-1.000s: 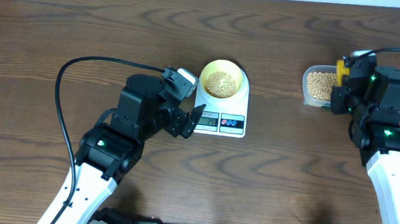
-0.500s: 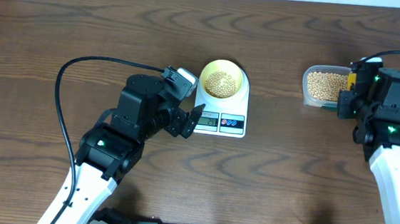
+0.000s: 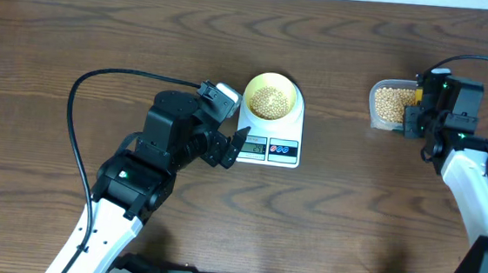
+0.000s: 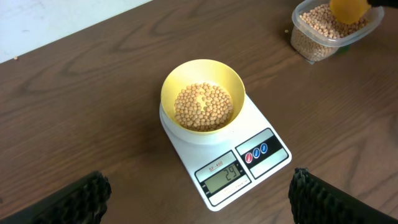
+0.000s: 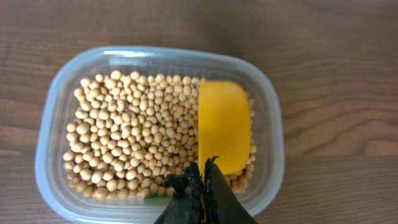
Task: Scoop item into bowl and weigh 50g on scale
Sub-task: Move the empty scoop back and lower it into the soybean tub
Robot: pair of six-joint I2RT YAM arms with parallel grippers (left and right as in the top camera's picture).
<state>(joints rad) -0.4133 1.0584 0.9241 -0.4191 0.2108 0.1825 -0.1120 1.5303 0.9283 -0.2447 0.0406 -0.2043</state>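
Overhead: bowl (image 3: 271,97) sits on scale (image 3: 269,149). Tub (image 3: 388,105) lies well right of scale. Left gripper (image 3: 233,146) is just left of scale, spread wide, empty.
Left wrist: display reads 29.
Right wrist: right gripper (image 5: 202,180) is clamped on yellow scoop (image 5: 222,124), which rests on the beans (image 5: 124,137). Dig shallow and lift level.

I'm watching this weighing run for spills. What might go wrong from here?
The right gripper holds the yellow scoop at one end of the clear tub; digging may shove the tub or flick beans out.
The scale shows 29; a heaped scoop may overshoot.
The open left gripper hovers beside the scale; a nudge would upset the reading.
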